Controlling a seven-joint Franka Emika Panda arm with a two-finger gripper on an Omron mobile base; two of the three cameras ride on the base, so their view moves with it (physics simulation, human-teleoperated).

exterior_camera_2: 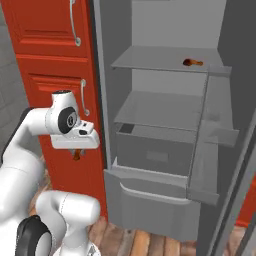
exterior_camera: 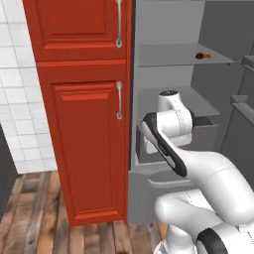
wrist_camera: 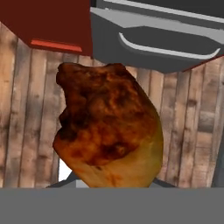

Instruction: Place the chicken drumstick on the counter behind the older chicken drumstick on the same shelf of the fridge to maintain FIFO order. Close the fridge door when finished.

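Note:
My gripper [exterior_camera_2: 76, 150] is shut on a chicken drumstick [wrist_camera: 109, 131], orange-brown with a dark meaty end, which covers the fingertips in the hand view. It hangs low over the wooden floor, left of the open fridge [exterior_camera_2: 165, 125] and in front of the red cabinet. In the right base view the held drumstick [exterior_camera_2: 76, 156] peeks out under the hand. An older drumstick [exterior_camera_2: 192, 62] [exterior_camera: 202, 55] lies near the right end of the upper shelf [exterior_camera_2: 150, 62]. The fridge door [exterior_camera_2: 239, 180] stands open at the right. The counter is out of view.
Red cabinet doors [exterior_camera: 89, 139] with slim metal handles stand directly left of the fridge. A lower grey shelf [exterior_camera_2: 160, 112] sits above a grey drawer [exterior_camera_2: 155, 155]. Door bins [exterior_camera_2: 212, 150] jut out on the right. The fridge's bottom drawer front [wrist_camera: 162, 43] is just ahead of the hand.

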